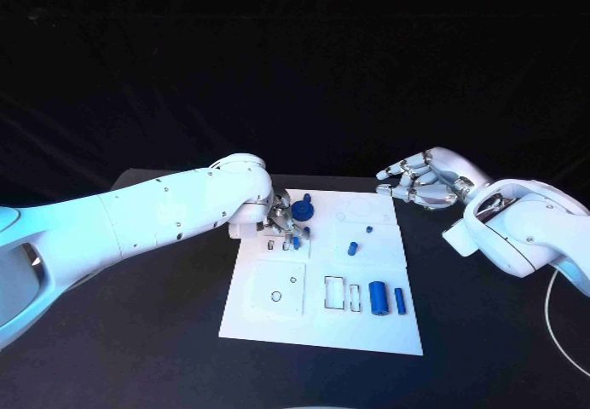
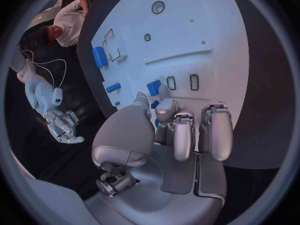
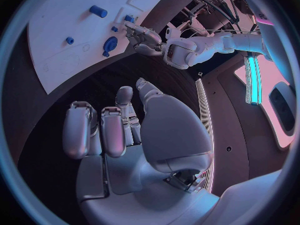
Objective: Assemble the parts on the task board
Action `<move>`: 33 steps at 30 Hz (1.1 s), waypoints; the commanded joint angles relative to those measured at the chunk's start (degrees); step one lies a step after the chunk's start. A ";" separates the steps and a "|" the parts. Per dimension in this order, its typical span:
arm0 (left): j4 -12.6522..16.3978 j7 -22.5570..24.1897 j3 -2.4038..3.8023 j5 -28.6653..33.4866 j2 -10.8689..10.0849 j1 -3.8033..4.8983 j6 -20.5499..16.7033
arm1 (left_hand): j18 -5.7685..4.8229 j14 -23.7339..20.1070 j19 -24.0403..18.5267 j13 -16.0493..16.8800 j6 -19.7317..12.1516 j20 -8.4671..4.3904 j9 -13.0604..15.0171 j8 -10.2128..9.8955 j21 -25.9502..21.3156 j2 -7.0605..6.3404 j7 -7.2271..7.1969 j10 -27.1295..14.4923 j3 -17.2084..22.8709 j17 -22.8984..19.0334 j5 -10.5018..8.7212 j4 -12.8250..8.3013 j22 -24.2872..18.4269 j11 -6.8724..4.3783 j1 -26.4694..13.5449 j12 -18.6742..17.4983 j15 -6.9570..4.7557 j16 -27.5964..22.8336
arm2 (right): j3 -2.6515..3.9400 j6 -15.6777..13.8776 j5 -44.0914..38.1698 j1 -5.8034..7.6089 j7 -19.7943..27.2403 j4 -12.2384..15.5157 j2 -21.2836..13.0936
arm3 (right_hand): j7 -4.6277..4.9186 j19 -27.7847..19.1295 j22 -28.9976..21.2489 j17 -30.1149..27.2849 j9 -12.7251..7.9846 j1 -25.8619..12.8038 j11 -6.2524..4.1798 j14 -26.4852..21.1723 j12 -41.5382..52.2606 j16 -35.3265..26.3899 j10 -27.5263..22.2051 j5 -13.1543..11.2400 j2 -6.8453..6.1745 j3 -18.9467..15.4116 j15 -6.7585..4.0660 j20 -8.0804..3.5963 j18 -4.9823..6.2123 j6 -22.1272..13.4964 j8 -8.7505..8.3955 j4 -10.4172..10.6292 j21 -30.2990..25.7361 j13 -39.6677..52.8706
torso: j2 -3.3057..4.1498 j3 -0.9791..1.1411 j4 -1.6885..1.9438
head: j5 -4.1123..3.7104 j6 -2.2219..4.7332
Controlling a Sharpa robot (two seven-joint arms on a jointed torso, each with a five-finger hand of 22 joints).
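The left arm [image 1: 135, 217] reaches in from the left edge, its forearm angled toward the middle and its wrist bent downward. The left robot hand [image 1: 281, 223] points down with its fingers [image 2: 182, 135] drawn close together, the thumb [image 2: 134, 122] set against them, and nothing pinched at the fingertips. The right arm [image 1: 523, 230] comes in from the right edge with its wrist lifted. The right robot hand [image 1: 422, 181] hangs above the desk, well apart from the left one, palm turned toward the middle, fingers [image 3: 103, 130] loosely curled and held close together, holding nothing.
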 commanded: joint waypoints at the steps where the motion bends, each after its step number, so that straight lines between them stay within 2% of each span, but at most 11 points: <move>1: -0.21 -0.20 -0.03 -0.29 0.24 -0.03 1.56 | -0.89 6.02 1.47 0.14 -0.30 0.14 0.19 0.20 -0.30 0.03 -0.05 -0.18 -0.10 15.10 0.09 -0.27 5.72 0.10 0.71 0.27 0.28 0.14 | 0.00 0.76 -0.40 0.00 -0.15 -0.02 0.00 | 0.19 -0.30 -0.06 -0.06 0.06 0.21 -0.05 2.65 -0.35 -0.34 -0.37 0.34 0.42 -0.25 0.13 -0.06 -0.42 -0.10 0.21 0.18 -0.32 -0.10 | 0.02 0.05 -0.03 | 0.05 -0.12; 9: -0.40 -0.27 -0.09 -0.85 0.38 -0.05 2.25 | -0.94 6.02 1.60 0.58 -0.27 0.15 0.43 0.26 -0.14 0.06 -0.08 0.08 -0.11 15.10 0.09 -0.38 6.00 0.07 1.29 0.62 0.27 0.14 | -0.04 0.97 -0.44 0.00 -0.44 -0.11 0.01 | 0.19 -0.27 -0.01 -0.02 0.07 0.25 -0.06 2.67 -0.27 -0.33 -0.29 0.46 0.47 -0.26 0.12 -0.06 -0.43 -0.09 0.22 0.20 -0.30 -0.05 | 0.03 0.04 -0.04 | -0.02 -0.08; 12: -0.43 -0.29 -0.10 -0.91 0.46 -0.06 2.43 | -0.96 6.02 1.65 0.64 -0.26 0.15 0.52 0.28 -0.09 0.07 -0.09 0.13 -0.12 15.10 0.09 -0.41 6.08 0.06 1.48 0.68 0.26 0.14 | -0.05 1.03 -0.46 0.00 -0.47 -0.12 0.05 | 0.19 -0.26 0.00 -0.02 0.07 0.26 -0.06 2.67 -0.25 -0.33 -0.28 0.47 0.49 -0.26 0.12 -0.06 -0.43 -0.09 0.22 0.20 -0.29 -0.04 | 0.04 0.09 0.01 | 0.01 -0.24; 22: -0.53 -0.31 -0.11 -0.78 0.81 -0.15 2.58 | -0.95 6.02 1.64 0.78 -0.27 0.13 1.02 0.31 -0.14 0.48 -0.16 0.23 0.22 15.10 0.10 -0.72 6.08 0.00 2.95 0.76 0.21 0.14 | -0.08 1.14 -0.48 0.00 -0.50 -0.22 0.23 | 0.19 -0.23 0.06 0.01 0.08 0.29 -0.06 2.68 -0.16 -0.32 -0.20 0.53 0.55 -0.25 0.12 -0.07 -0.44 -0.07 0.23 0.22 -0.27 0.02 | 0.06 0.05 -0.01 | 0.02 -0.41; 28: -0.86 -0.31 -0.23 -0.49 1.04 -0.23 2.33 | -0.93 6.02 1.60 0.71 -0.44 0.10 1.48 0.21 -0.22 1.06 -0.18 0.13 1.04 15.10 0.12 -1.29 6.03 -0.02 4.74 0.62 0.18 0.14 | -0.09 1.19 -0.60 0.00 -0.64 -0.23 0.26 | 0.19 -0.23 0.06 0.01 0.08 0.29 -0.06 2.68 -0.16 -0.32 -0.20 0.53 0.55 -0.25 0.12 -0.07 -0.44 -0.07 0.23 0.22 -0.27 0.02 | 0.06 0.06 0.00 | -0.01 -0.46; 33: -0.86 -0.24 -0.26 0.32 1.11 -0.26 1.74 | -0.90 6.02 1.54 0.58 -0.90 0.00 1.90 -0.13 -0.34 2.48 -0.37 -0.08 3.68 15.10 0.13 -3.19 5.98 -0.20 8.52 0.34 0.04 0.14 | -0.09 1.30 -0.66 0.00 -0.77 -0.30 0.37 | 0.19 -0.23 0.06 0.01 0.08 0.29 -0.06 2.68 -0.16 -0.32 -0.20 0.53 0.55 -0.25 0.12 -0.07 -0.44 -0.07 0.23 0.22 -0.27 0.02 | 0.07 0.05 0.02 | -0.05 -0.58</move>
